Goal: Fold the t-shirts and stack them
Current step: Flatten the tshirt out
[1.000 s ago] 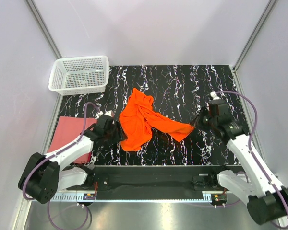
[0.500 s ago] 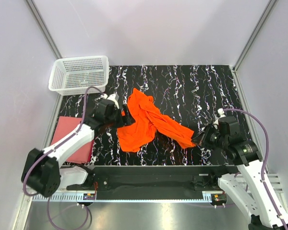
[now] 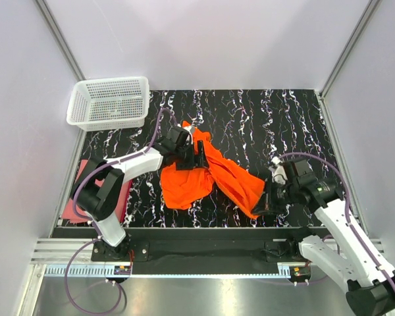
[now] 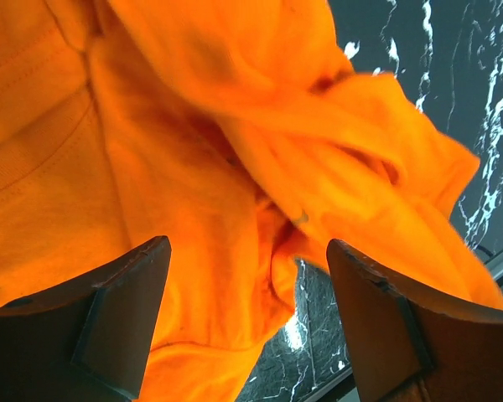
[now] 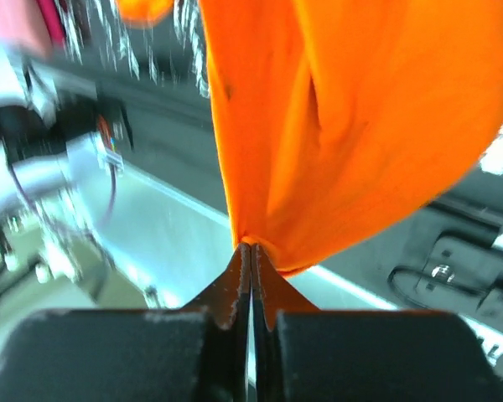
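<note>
The bright orange t-shirt lies crumpled mid-table, with one part stretched toward the near right. My left gripper is open and hovers over the shirt's far part. In the left wrist view the cloth fills the space between and beyond the spread fingers. My right gripper is shut on the shirt's near-right edge. The right wrist view shows the cloth pinched at the gripper's tips. The pink-red t-shirt lies flat at the table's left edge, partly hidden by my left arm.
A white mesh basket stands at the far left corner. The black marbled table is bordered by white walls on three sides. A metal rail runs along the near edge by the arm bases.
My left gripper has moved from the shirt's left side right and farther back, over the shirt. My right gripper has pulled the shirt's right end nearer and to the left.
</note>
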